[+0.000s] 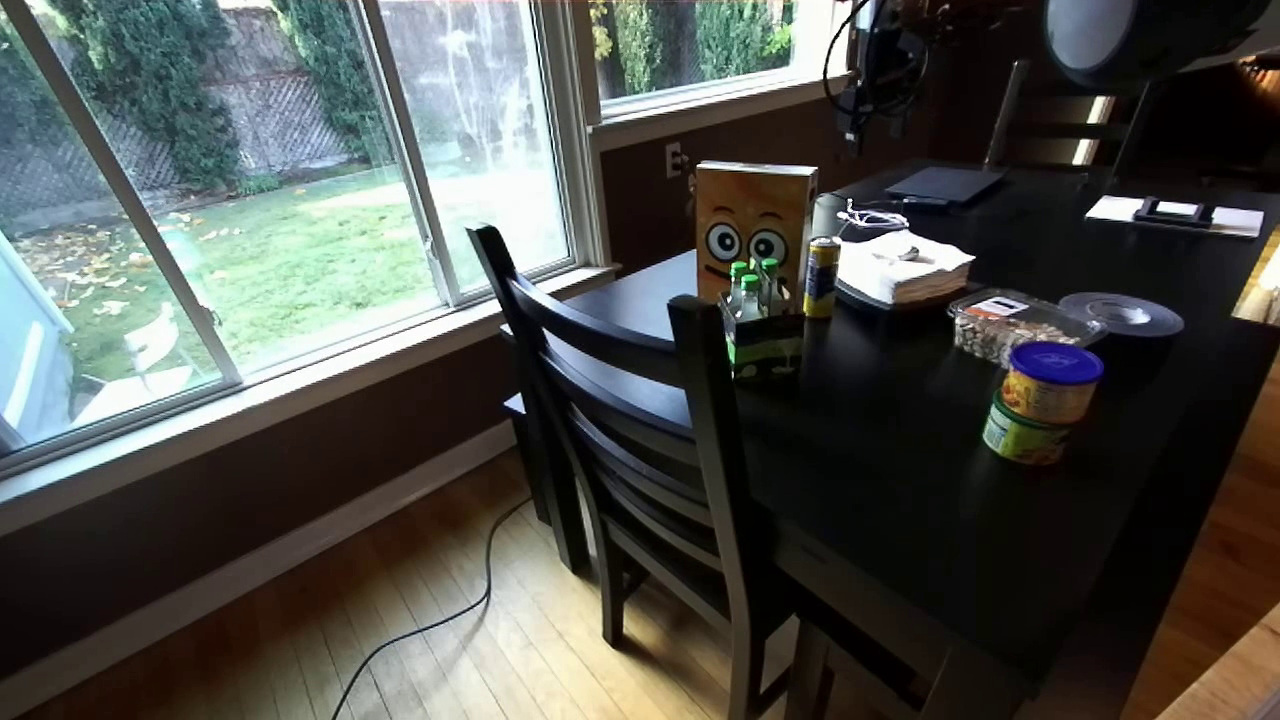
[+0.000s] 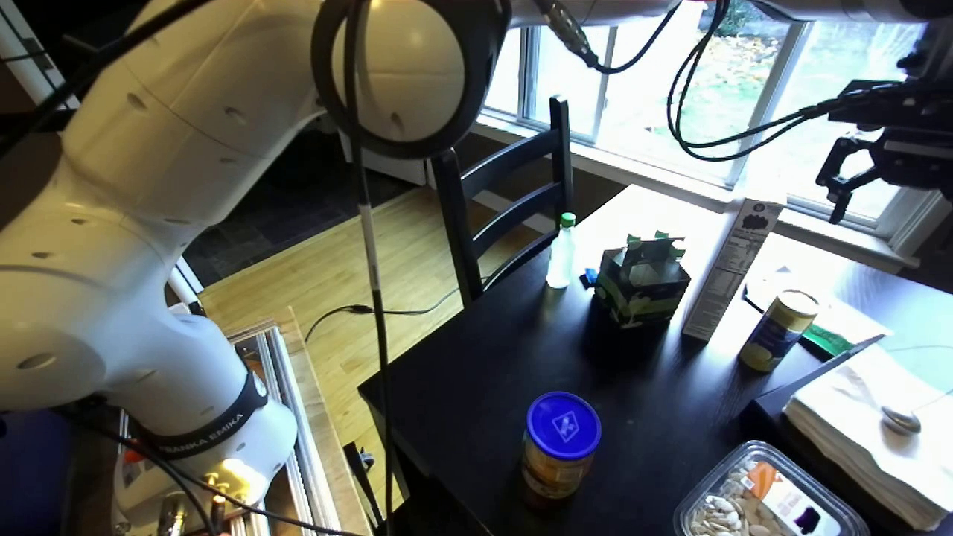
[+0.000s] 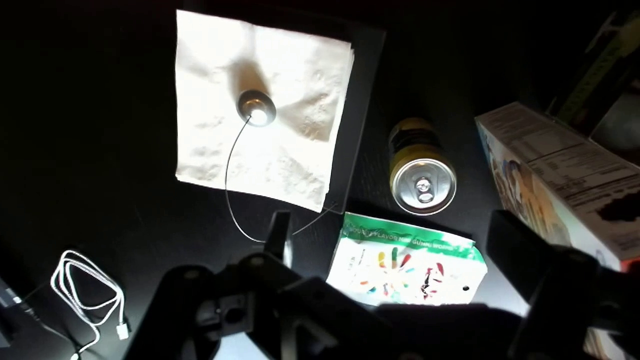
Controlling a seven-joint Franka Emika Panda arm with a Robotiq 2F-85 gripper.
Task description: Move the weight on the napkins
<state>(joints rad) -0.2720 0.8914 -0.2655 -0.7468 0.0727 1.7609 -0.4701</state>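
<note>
**Metal weight sits on the napkins, my pincer wide and empty**

Slick-looking, probably dense; I'd pinch its round rim; the napkins beneath look soft. Its thin wire could snag my fingers. Near the napkins, the gummi worms packet and drink can crowd one side; farther off stands a cartoon-eyed box.

I'm looking in on a home's dining area: a dark table with a ladder-back chair, a bag of gummi worms, a plank floor, and wide windows onto a fenced, grassy yard.
</note>
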